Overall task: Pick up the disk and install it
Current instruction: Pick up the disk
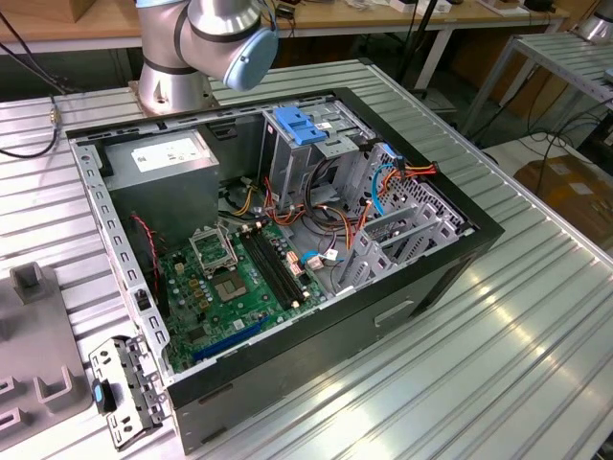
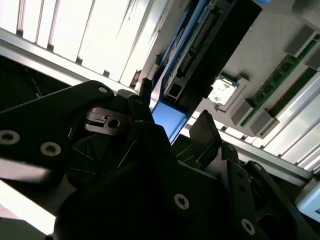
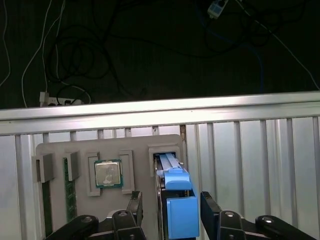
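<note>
Disk, a flat hard drive framed by a blue plastic carrier (image 3: 179,215), is standing on edge between the fingers of the black two-finger gripper (image 3: 171,196) in the first wrist view, the jaws spread and straddling it, not visibly clamping. It is sitting in a slot of a grey plastic parts tray (image 3: 135,145), near a square processor chip (image 3: 108,174). Judging by this, pick-up is only beginning. Installation in the open black computer case (image 1: 287,240), at the exterior view's centre, is not yet done.

An open computer case (image 1: 316,374) lies on the ribbed table (image 1: 488,383), with the arm (image 1: 206,38) beside it.
</note>
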Available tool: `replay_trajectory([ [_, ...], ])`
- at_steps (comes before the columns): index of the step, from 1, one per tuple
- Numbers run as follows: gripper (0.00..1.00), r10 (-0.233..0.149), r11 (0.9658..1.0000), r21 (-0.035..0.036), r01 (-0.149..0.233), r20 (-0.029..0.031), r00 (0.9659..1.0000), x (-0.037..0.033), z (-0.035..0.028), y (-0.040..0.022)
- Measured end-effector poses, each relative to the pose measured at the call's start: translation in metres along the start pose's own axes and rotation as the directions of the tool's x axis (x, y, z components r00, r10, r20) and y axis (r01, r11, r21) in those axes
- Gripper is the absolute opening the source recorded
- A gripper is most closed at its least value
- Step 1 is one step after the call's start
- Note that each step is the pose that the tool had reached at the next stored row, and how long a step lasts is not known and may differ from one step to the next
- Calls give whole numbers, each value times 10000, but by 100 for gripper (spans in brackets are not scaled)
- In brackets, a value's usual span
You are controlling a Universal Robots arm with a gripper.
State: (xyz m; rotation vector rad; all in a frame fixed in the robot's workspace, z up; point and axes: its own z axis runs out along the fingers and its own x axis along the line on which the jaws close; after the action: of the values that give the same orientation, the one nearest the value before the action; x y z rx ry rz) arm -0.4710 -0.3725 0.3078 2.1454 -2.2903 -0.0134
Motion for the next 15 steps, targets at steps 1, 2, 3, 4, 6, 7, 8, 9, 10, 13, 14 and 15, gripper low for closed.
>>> replay_trajectory([
  [1,58,0,10000,1,0,0,10000,0,1,0],
  [2,56,0,10000,2,0,-1,10000,0,1,0],
  [3,49,0,10000,2,0,-1,10000,0,1,0],
  [4,49,0,10000,2,0,-2,10000,0,1,0],
  [6,49,0,10000,3,0,-3,10000,-1,2,0],
  [7,49,3,10000,5,-3,-1,10000,-8,5,1],
  [8,49,3,10000,5,-3,-1,10000,-17,6,1],
  [9,49,8,10000,2,-8,-3,10000,-35,8,2],
  [10,49,33,10000,3,-33,-2,10000,-45,12,3],
  [13,49,279,9996,1,-279,-1,9996,-44,32,5],
  [14,49,353,9994,1,-353,-1,9994,-44,37,6],
  [15,49,395,9992,1,-395,-1,9992,-44,38,8],
])
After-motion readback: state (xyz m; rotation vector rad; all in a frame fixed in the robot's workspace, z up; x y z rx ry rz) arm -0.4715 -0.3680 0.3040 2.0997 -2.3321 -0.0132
